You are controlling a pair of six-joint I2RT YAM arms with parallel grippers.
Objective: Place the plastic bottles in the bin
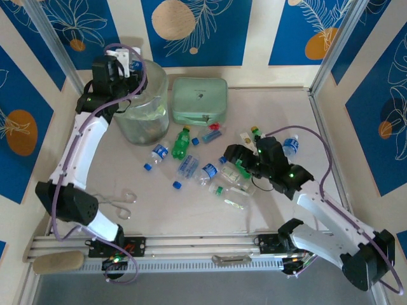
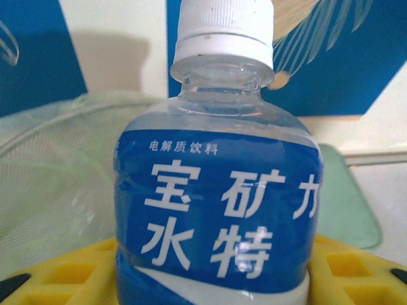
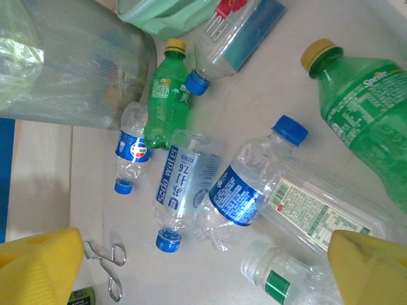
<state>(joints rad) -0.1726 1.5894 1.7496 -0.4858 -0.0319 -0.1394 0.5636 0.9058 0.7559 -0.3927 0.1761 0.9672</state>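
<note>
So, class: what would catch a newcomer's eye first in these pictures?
The left end effector holds a blue-labelled, white-capped bottle at the rim of the pale-green bin, far left. Plastic bottles litter the middle of the table, with the open right end effector above them.

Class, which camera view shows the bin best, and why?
Top external: nearly the whole bin shows, from rim to base, in its place on the table. Left wrist catches its blurred rim behind a bottle; right wrist catches part of its wall.
</note>
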